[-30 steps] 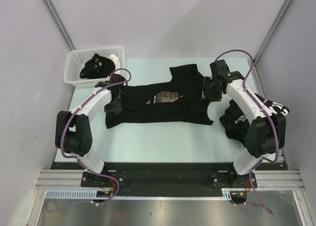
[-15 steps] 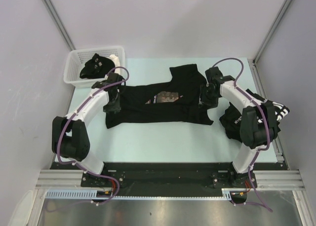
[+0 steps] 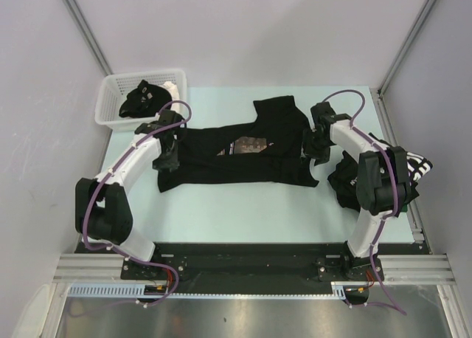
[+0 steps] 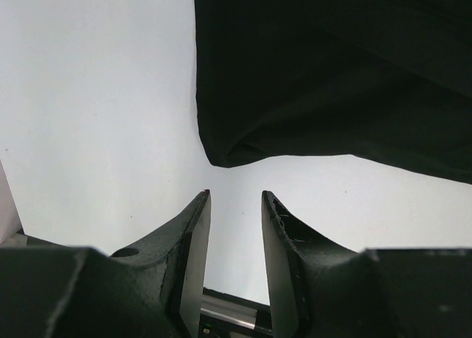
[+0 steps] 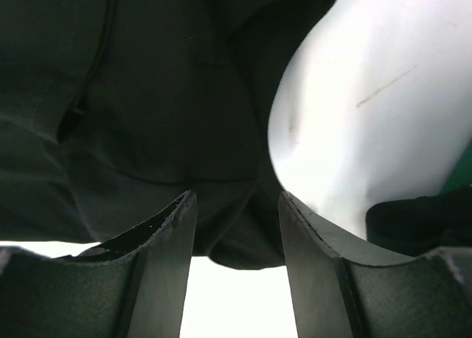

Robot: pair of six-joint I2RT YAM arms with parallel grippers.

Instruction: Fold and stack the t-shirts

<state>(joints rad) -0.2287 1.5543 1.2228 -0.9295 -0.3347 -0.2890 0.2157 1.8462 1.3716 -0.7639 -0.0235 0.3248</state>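
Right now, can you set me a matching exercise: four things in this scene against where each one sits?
Things:
1. spread t-shirt
2. bunched t-shirt
3. basket
4. left gripper

Places:
a. far left corner of the table
b. flat across the middle
c. right edge
d. over bare surface, just short of a shirt corner

Pairs: 1-b, 2-c, 3-a, 4-d

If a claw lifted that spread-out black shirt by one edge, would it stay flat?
Probably not: the t-shirt lies creased and thin on the table, so a lifted edge would likely sag and drape. Pushed, it would probably bunch up rather than slide whole, like the crumpled shirt beside it.
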